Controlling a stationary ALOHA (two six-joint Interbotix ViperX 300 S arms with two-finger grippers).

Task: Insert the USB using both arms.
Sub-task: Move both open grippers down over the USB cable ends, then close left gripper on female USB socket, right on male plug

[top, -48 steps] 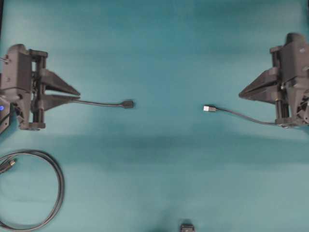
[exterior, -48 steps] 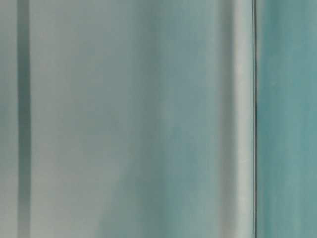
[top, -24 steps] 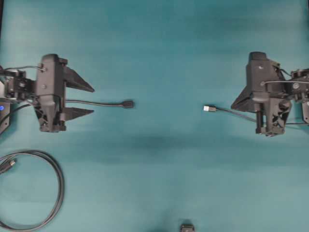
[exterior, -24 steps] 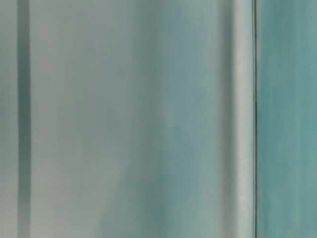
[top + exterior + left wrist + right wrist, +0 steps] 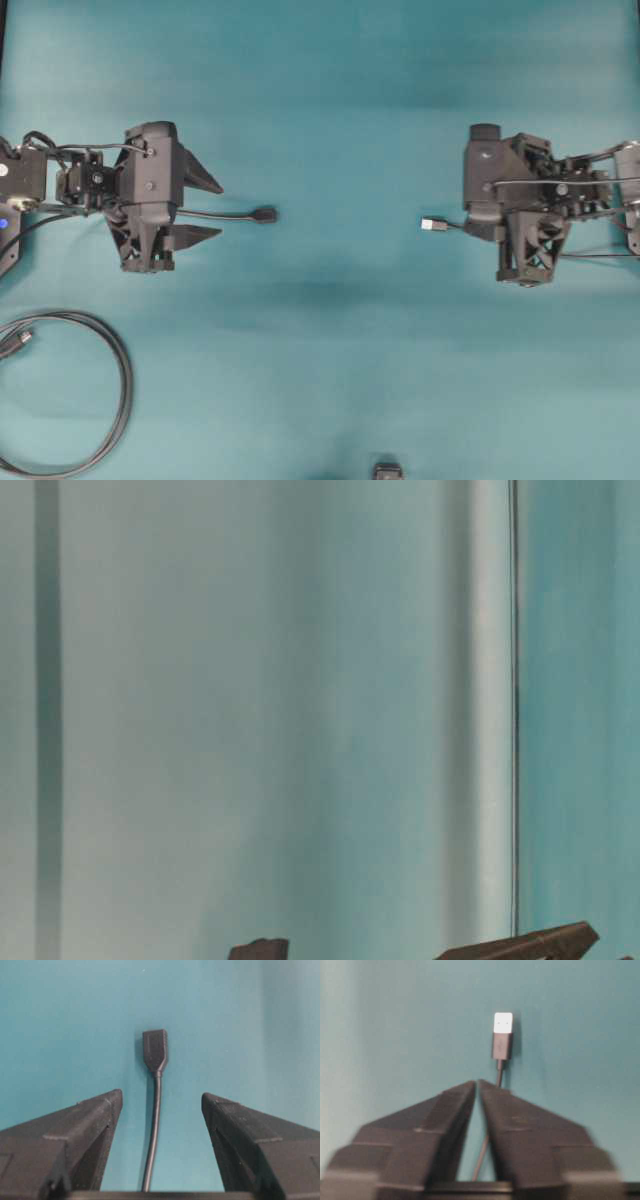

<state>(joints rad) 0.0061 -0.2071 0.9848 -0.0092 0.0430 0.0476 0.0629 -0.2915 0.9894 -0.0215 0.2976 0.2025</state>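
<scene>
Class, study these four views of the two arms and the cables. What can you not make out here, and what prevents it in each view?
- Right gripper: wrist view is blurred; its tips look nearly together, and overhead the arm covers them.
- USB cable: runs under the right gripper's fingers.
- Coiled cable: cut off by the overhead view's left and bottom edges.
- Table-level view: only dark gripper tops at the bottom edge.
- Dark object: cut off overhead.

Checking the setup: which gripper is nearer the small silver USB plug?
Right. The right gripper sits just behind the small silver USB plug; the left gripper is across the table, over the socket cable.
</scene>
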